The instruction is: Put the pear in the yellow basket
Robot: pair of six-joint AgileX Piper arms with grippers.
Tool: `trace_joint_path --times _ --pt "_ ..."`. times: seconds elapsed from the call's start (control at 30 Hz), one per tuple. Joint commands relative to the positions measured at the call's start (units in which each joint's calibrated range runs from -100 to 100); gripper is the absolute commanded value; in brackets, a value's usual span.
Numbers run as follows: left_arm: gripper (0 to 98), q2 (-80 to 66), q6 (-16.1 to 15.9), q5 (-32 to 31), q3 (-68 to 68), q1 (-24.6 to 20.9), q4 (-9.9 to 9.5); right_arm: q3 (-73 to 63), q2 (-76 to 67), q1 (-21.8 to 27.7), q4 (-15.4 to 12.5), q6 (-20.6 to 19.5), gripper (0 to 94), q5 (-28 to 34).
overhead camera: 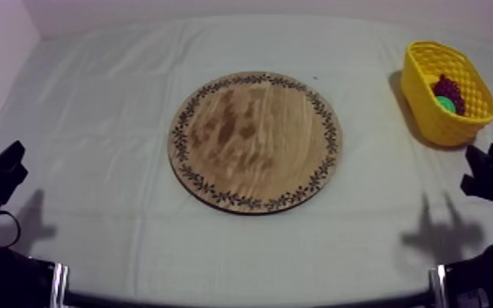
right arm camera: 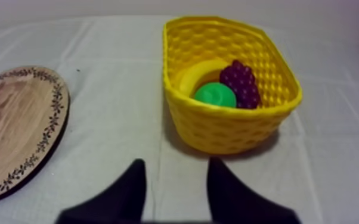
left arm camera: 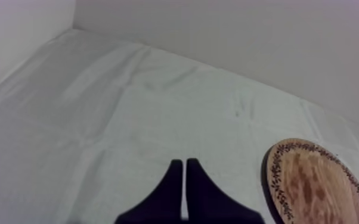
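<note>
Green rounded toy pear (right arm camera: 214, 95) inside the yellow latticed plastic basket (right arm camera: 229, 128), touching a purple bunch of grapes (right arm camera: 241, 83). Round wooden board (overhead camera: 255, 141) with patterned rim flat in the middle of the table (overhead camera: 94, 106). Before the basket, right claw (right arm camera: 176, 162) released, grasping nothing. Beside the board, left claw (left arm camera: 184, 164) clenched into a narrow wedge.

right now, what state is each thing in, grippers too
board: flat on the cloth, bare
basket: upright, holds pear and grapes
pear: in the basket, beside the grapes
grapes: in the basket
left gripper: shut on nothing
right gripper: open, facing the basket
</note>
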Motion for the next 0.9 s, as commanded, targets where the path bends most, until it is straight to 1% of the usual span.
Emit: trace_joint_path --times 0.0,0.07,0.2,0.57,0.73,0.87 --pt "0.1 0.0 0.0 0.0 0.0 0.0 0.02 0.6 -2.5 0.0 -0.8 0.5 13.3 -0.1" --pt "0.1 0.0 0.0 0.0 0.0 0.0 0.02 0.9 -3.1 0.1 -1.3 1.0 6.8 -0.5" --pt "0.1 0.0 0.0 0.0 0.0 0.0 0.02 1.3 -3.5 0.3 -1.3 1.7 2.1 -0.7" --pt "0.1 0.0 0.0 0.0 0.0 0.0 0.02 1.4 -3.6 -0.2 -1.1 1.8 0.7 -0.6" --pt "0.1 0.0 0.0 0.0 0.0 0.0 0.02 1.4 -3.6 -0.3 -1.1 2.5 0.7 -0.6" --pt "0.1 0.0 0.0 0.0 0.0 0.0 0.02 1.4 -3.6 -0.3 -1.1 3.9 0.7 -0.6"
